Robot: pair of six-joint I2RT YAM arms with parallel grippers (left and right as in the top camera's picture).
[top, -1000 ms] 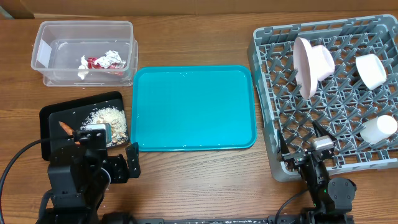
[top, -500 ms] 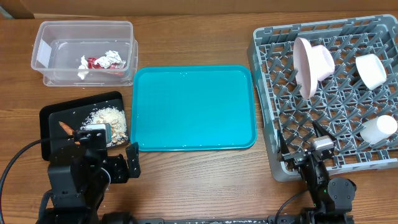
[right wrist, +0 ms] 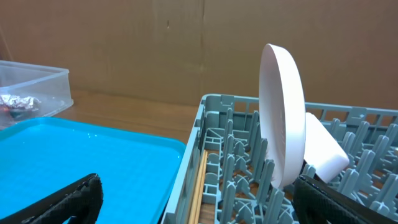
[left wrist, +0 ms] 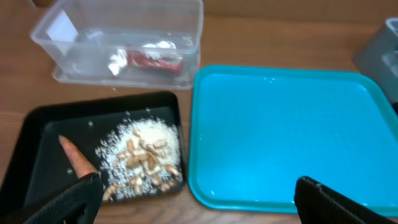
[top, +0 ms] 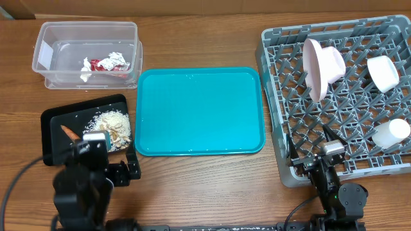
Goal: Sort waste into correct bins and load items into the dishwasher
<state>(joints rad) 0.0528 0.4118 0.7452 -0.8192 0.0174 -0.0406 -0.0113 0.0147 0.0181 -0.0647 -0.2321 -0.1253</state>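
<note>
Work looks done: wrappers (top: pixel 106 63) in the tub (top: pixel 83 27), scraps (top: pixel 114 120) in the black tray (top: pixel 54 131), plate (top: pixel 314 70) in the rack (top: pixel 271 109); left gripper (left wrist: pixel 198 194) and right gripper (right wrist: pixel 196 198) open, empty.

Left arm (top: pixel 80 189), right arm (top: pixel 334 192): matte black, blocky; black cables (top: pixel 18 172) trailing; pale wrist camera modules (top: pixel 95 136).

Observed: left gripper (left wrist: pixel 198 186) has its jaws spread wide with nothing between them, off the near-left corner of the teal tray (top: pixel 200 112). The right gripper (right wrist: pixel 197 186) is likewise wide apart and empty, off the tray's near-right corner. Both grippers sit well above the table.
</note>
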